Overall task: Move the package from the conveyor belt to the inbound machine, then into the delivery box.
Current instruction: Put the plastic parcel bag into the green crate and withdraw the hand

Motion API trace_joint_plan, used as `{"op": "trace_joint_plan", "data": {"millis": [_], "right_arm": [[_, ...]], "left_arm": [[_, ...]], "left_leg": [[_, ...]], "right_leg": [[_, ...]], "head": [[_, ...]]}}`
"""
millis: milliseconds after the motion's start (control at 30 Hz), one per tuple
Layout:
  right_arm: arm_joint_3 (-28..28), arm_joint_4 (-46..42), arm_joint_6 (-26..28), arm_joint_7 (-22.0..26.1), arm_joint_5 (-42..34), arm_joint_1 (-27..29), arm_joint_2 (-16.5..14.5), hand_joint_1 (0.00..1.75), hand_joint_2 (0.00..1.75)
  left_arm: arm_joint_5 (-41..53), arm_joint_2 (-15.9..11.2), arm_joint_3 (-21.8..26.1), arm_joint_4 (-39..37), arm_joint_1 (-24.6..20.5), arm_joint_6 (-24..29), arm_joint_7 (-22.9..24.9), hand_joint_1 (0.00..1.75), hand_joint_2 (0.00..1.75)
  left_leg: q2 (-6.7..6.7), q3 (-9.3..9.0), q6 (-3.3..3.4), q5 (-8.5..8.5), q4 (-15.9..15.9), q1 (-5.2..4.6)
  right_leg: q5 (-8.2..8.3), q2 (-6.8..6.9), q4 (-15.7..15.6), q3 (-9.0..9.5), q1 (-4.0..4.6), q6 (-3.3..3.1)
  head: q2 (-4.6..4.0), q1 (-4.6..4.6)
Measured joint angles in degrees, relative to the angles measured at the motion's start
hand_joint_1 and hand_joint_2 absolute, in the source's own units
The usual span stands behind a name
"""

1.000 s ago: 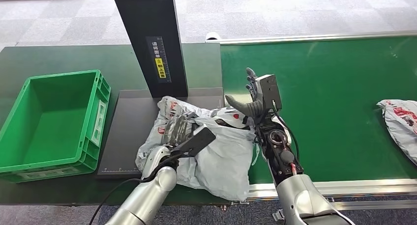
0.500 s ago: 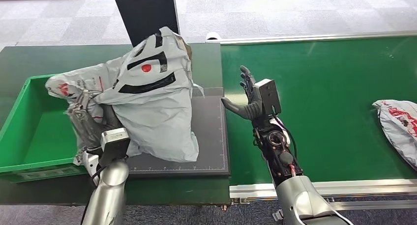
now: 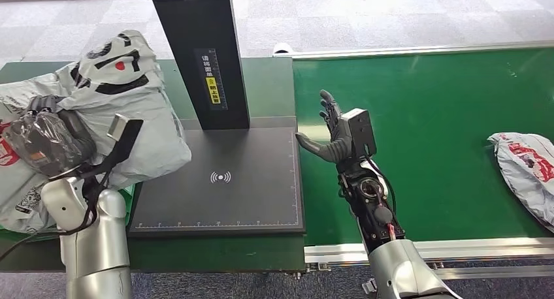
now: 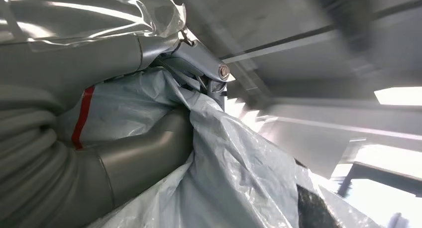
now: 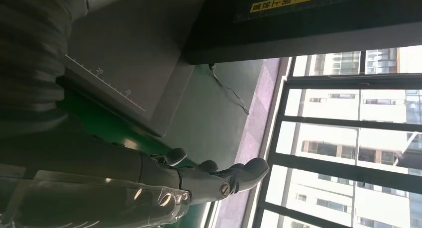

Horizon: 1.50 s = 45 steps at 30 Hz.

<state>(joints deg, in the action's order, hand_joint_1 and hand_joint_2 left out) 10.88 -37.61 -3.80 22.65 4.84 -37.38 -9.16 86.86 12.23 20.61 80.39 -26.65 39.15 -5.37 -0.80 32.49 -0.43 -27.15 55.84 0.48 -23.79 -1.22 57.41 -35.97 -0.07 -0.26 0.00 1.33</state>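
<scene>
— what does the package look like from where you are?

— it's a grey plastic mailer bag (image 3: 124,110), soft and crumpled, with black markings and a red dot near its top and some red print low at its far left end. my left hand (image 3: 49,142) has it bunched up in its grip, held off the table at the left side of the head view. in my left wrist view the grey film (image 4: 239,173) drapes right over my fingers (image 4: 199,63), which press into it.

— where is it against the box and the machine?

— it hangs over the green delivery box (image 3: 127,198), hiding nearly all of it (just a sliver of green rim peeks out beneath the bag). the inbound machine's flat dark plate (image 3: 222,181) lies just to the right of the bag, bare, with a white wireless mark at its middle. the black post (image 3: 199,51) with a yellow label stands at the plate's back edge.

— and your other hand?

— my right hand (image 3: 333,132) hovers over the near left edge of the green conveyor belt (image 3: 431,116), just beside the plate, fingers spread and pointing up, thumb out toward the plate, holding nothing.

— anything else on the belt?

— a second grey bag with red print (image 3: 526,175) lies at the far right edge, well apart from my right hand.
</scene>
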Motion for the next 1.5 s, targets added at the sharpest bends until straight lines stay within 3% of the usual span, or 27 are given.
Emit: {"op": "trace_joint_plan", "data": {"millis": [100,167,333,533,833,1033,1200,1233,1267,1333,1367,1400,1500], "right_arm": [[0.0,-0.8,-0.2,-0.5,0.0,0.6,0.3,0.0,1.75],[0.0,-1.1,-0.4,-0.7,0.0,0.7,0.5,0.0,1.75],[0.1,-1.2,-0.9,-1.0,0.0,0.6,0.5,0.0,1.75],[0.6,-1.1,-1.4,-1.0,0.0,0.1,0.4,0.0,1.75],[0.8,-1.0,-1.6,-1.0,-0.1,-0.3,0.1,0.0,1.75],[1.6,-0.5,-2.0,-1.0,-0.1,-0.9,-0.4,0.0,1.75],[2.2,0.1,-2.1,-1.1,-0.1,-1.4,-0.8,0.0,1.75],[2.4,0.2,-2.2,-1.1,-0.1,-1.5,-0.9,0.0,1.75],[2.6,0.3,-2.3,-1.1,-0.1,-1.6,-0.9,0.0,1.75],[2.9,0.5,-2.5,-1.1,-0.1,-1.7,-1.0,0.0,1.75],[3.0,0.7,-2.6,-1.1,-0.1,-1.8,-1.0,0.0,1.75],[3.1,0.8,-2.7,-1.2,-0.1,-1.9,-1.1,0.0,1.75],[3.2,1.1,-2.7,-1.4,0.0,-2.1,-1.3,0.0,1.75]], "left_arm": [[0.2,-6.6,-3.4,-8.2,-3.7,0.0,16.6,1.75,1.75],[0.2,-11.4,-7.5,-14.6,-6.4,-0.1,24.8,1.75,1.75],[0.2,-20.4,-17.4,-30.1,-13.5,-4.7,36.0,1.75,1.75],[0.2,-25.9,-22.4,-44.0,-19.1,-13.1,39.0,1.75,1.75],[0.2,-28.3,-23.8,-51.5,-21.2,-15.3,39.1,1.75,1.75],[0.1,-29.6,-22.0,-55.2,-21.3,-17.0,39.6,1.75,1.75],[-2.0,-31.3,-17.3,-58.1,-21.2,-18.5,38.6,1.74,1.75],[-2.9,-31.6,-16.1,-58.6,-21.2,-19.8,38.2,1.64,1.75],[-3.6,-31.7,-14.9,-59.0,-21.2,-21.0,38.0,1.32,1.75],[-4.8,-31.9,-12.8,-59.8,-21.3,-23.7,37.7,0.47,1.75],[-5.4,-31.9,-12.0,-60.1,-21.4,-25.7,37.7,0.13,1.75],[-6.1,-32.0,-11.0,-60.4,-21.5,-28.4,37.6,0.01,1.75],[-7.4,-31.9,-8.3,-61.1,-21.6,-34.8,37.4,0.0,1.75]], "left_leg": [[0.05,-0.03,-0.02,0.01,0.0,0.05],[0.05,-0.02,-0.03,0.02,0.0,0.08],[0.16,-0.02,-0.03,0.02,0.0,0.07],[0.17,0.0,-0.04,0.01,0.0,0.07],[0.14,0.02,-0.04,0.0,0.0,0.07],[0.16,0.02,-0.04,0.0,0.0,0.08],[0.15,0.02,-0.04,0.0,0.0,0.09],[0.15,0.02,-0.04,0.0,0.0,0.09],[0.15,0.02,-0.04,0.0,0.0,0.09],[0.14,0.02,-0.04,0.0,0.0,0.08],[0.14,0.02,-0.04,0.0,0.0,0.08],[0.14,0.02,-0.04,0.0,0.0,0.07],[0.16,0.01,-0.04,0.0,0.0,0.06]], "right_leg": [[0.01,-0.02,0.0,-0.01,0.07,-0.01],[0.0,-0.01,0.0,-0.01,0.1,-0.01],[0.01,-0.16,0.0,-0.01,0.09,-0.01],[0.0,-0.2,0.0,-0.02,0.08,-0.01],[0.0,-0.18,0.0,-0.02,0.08,-0.01],[0.0,-0.2,0.0,-0.02,0.09,-0.01],[-0.01,-0.2,0.0,-0.04,0.11,-0.02],[-0.01,-0.2,0.0,-0.04,0.11,-0.02],[-0.01,-0.19,0.0,-0.04,0.11,-0.02],[-0.01,-0.18,0.0,-0.03,0.1,-0.02],[-0.01,-0.18,0.0,-0.03,0.09,-0.02],[-0.01,-0.18,0.0,-0.02,0.08,-0.02],[0.0,-0.19,0.0,-0.02,0.07,-0.02]], "head": [[0.0,-0.01],[0.0,-0.01],[0.0,-0.02],[0.0,-0.02],[0.0,-0.03],[0.0,-0.02],[-0.01,-0.03],[-0.01,-0.02],[-0.01,-0.03],[-0.01,-0.03],[-0.01,-0.04],[-0.01,-0.04],[0.0,-0.04]]}}
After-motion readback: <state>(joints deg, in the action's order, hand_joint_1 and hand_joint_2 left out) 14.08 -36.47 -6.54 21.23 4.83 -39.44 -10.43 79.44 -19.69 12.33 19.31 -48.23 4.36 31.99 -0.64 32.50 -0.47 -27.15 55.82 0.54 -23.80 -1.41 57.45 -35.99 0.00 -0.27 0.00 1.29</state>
